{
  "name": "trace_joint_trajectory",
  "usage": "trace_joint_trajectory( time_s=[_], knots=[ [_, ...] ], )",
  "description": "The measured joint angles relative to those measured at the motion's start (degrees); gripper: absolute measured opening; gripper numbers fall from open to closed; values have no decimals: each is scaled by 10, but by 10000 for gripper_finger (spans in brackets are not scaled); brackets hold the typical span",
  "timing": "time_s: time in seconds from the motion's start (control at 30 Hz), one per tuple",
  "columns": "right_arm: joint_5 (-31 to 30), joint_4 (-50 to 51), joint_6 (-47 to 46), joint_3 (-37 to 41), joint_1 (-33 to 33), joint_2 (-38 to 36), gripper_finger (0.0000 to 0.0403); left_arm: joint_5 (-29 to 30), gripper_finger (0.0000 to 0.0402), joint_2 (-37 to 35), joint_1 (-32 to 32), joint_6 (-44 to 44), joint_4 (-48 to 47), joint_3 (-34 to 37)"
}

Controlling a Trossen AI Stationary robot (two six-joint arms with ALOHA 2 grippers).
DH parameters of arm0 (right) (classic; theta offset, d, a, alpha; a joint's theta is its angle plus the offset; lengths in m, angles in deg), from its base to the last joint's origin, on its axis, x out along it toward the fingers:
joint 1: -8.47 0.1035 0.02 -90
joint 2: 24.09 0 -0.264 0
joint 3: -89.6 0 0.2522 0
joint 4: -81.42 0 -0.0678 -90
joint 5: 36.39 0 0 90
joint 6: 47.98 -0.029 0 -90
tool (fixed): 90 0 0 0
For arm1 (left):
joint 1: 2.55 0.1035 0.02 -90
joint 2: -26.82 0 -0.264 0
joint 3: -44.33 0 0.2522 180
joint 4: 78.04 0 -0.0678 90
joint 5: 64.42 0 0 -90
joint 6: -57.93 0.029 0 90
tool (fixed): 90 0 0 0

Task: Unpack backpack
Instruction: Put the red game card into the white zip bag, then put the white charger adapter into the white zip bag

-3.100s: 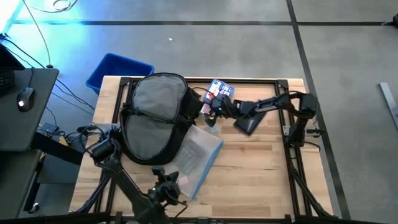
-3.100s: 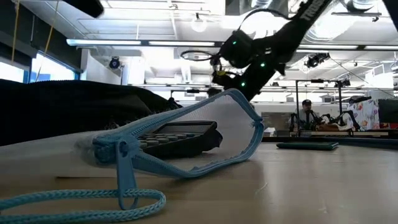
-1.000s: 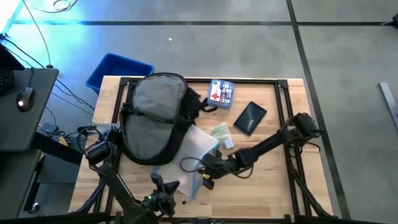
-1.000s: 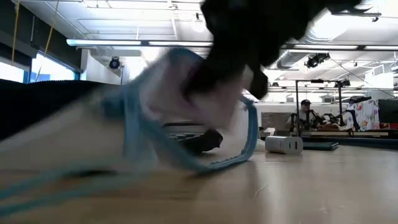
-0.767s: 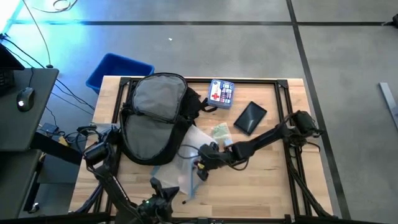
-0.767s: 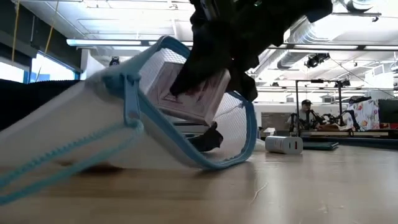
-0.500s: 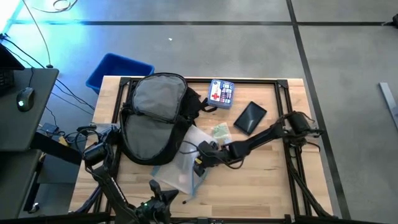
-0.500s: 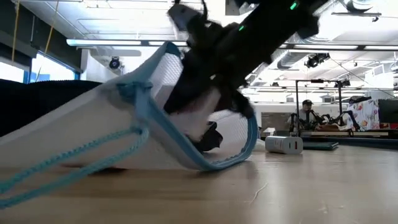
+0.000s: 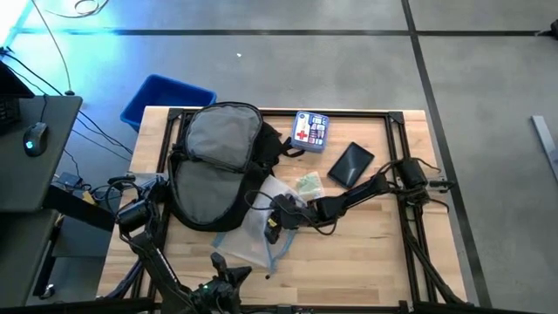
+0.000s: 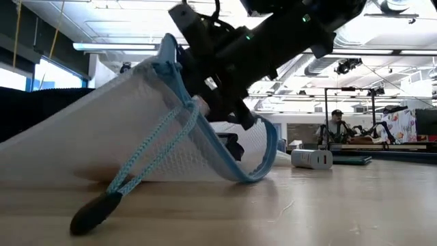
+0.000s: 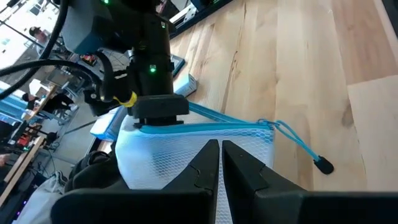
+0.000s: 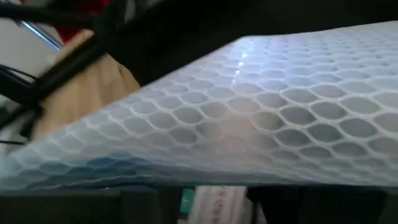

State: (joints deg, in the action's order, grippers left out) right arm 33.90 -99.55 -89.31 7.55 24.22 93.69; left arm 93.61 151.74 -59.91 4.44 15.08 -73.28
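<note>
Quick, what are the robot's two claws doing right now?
Left gripper: shut, clear of the mesh pouch.
Right gripper: at the pouch's open mouth; partly open.

White mesh pouch [image 10: 102,130], blue zip

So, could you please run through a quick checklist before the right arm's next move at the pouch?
1. Left gripper shut, clear of the mesh pouch: ok.
2. Pouch mouth lifted off the table: ok.
3. Right gripper at the pouch mouth: ok.
4. Right fingers holding anything: cannot tell.
5. Pouch cord hanging clear of the right gripper: ok.
6. Backpack, first-aid box and dark phone lying apart from the pouch mouth: ok.
</note>
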Motion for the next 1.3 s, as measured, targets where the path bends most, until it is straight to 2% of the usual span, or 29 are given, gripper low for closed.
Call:
trace_joint_trajectory(
  time_s=[0.17, 0.37, 0.53, 0.67, 0.93, 1.13, 1.2, 1.3],
  knots=[
    [-63, 14, 31, 0, 9, 0, 211, -8, 0, 0, 0, -3, 3, 0],
    [-133, 16, 83, 0, 37, 0, 219, -9, 0, 0, 0, -3, 5, 0],
    [-111, 40, 114, 0, 68, -5, 219, -15, 0, 0, 0, -3, 8, 0],
    [-62, 136, 112, 0, 89, -37, 220, -15, 0, 0, 0, -3, 9, 0],
    [-23, 414, -3, 0, 124, -151, 220, -14, 0, 0, 0, -3, 10, 0],
    [-92, 615, -170, 2, 99, -174, 224, -15, 0, 0, 3, -4, 12, 0],
    [-93, 633, -193, 15, 73, -170, 233, -22, 0, 0, 3, -4, 16, 0],
    [-73, 601, -190, 53, 30, -169, 256, -33, 0, 0, 3, -3, 24, 0]
  ],
)
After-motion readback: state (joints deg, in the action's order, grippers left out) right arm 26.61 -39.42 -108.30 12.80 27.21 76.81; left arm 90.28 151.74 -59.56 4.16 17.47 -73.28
